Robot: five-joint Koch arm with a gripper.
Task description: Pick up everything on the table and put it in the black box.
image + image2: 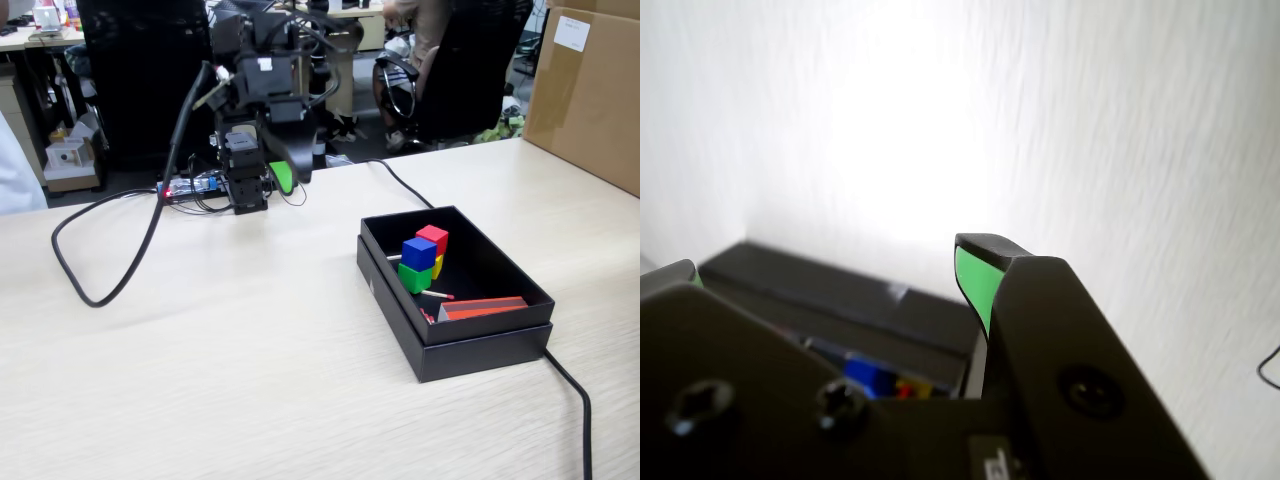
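The black box (480, 350) stands on the table at the right of the fixed view. In it, four small cubes are piled together: red (433, 238), blue (419, 252), yellow (438, 265) and green (414, 277). My gripper (285, 175), with green pads, hangs folded at the arm's base at the back of the table, well left of the box. In the wrist view the gripper (830, 262) is open and empty. Between its jaws the box (840, 290) shows, with the blue cube (868, 372) and a bit of red (905, 388) inside.
A flat orange-red slab (485, 307) and thin white sticks (435, 294) also lie in the box. A black cable (100, 290) loops over the left of the table and another (570, 390) runs off past the box. A brown carton (590, 90) stands at the far right.
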